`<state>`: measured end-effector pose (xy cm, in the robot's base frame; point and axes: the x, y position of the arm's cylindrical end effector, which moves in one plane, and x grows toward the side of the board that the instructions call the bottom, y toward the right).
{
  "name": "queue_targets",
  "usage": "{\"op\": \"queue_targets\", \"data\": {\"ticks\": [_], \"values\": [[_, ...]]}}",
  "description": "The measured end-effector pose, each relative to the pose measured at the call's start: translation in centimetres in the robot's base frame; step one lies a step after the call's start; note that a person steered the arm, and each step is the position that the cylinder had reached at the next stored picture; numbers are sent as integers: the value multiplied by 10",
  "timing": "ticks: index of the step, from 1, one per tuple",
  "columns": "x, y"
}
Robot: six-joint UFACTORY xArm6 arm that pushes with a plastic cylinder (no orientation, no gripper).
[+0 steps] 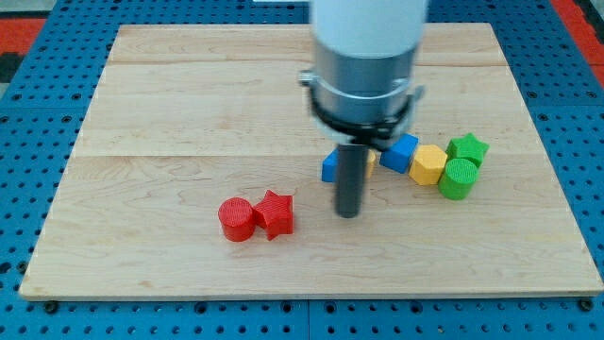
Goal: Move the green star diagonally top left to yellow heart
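The green star (468, 148) lies at the view's right, touching a green cylinder (459, 178) just below it. A yellow block (428, 164) sits to their left; its shape looks hexagonal. A bit of another yellow block (371, 159) shows behind the rod, and I cannot tell its shape. My tip (349, 213) moves over the board below a blue block (329, 167), well left of the green star.
A second blue block (400, 152) sits between the rod and the yellow block. A red cylinder (236, 219) and a red star (275, 213) touch each other at the lower middle left. The wooden board (189, 94) lies on a blue pegboard.
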<state>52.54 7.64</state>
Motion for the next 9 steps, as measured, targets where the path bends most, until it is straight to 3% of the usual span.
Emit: {"op": "queue_targets", "data": {"ticks": [1,7,8,9], "values": [[24,103],[-111,158],[-143,111],[-181,12]]}}
